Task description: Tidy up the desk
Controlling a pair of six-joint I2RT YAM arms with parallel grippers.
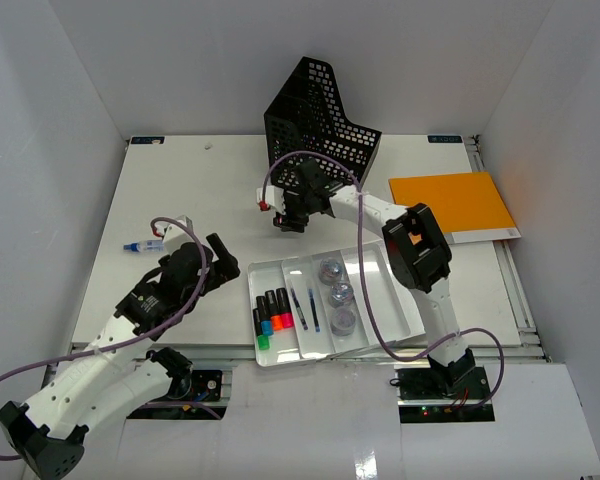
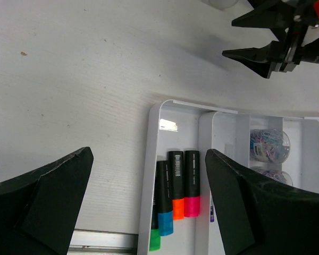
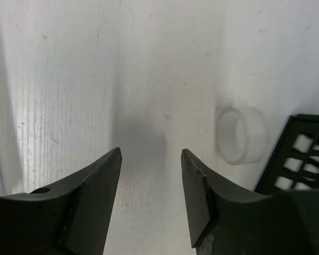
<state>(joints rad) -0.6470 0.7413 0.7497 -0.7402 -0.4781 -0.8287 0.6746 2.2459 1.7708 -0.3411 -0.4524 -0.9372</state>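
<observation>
As seen from above, the desk (image 1: 180,190) lay under both arms. Left wrist: left gripper (image 2: 148,154) fingers stood wide apart, empty, over the tray (image 2: 150,133) rim. Right wrist: right gripper (image 3: 150,153) fingers stood partly apart, empty, above the desk.

1. The right gripper (image 3: 151,159) hangs over the bare white desk (image 3: 149,53), its two dark fingers (image 3: 95,180) parted with nothing between them.
2. A white ring (image 3: 253,133) lies to the right, just beside a black mesh basket (image 3: 308,121).
</observation>
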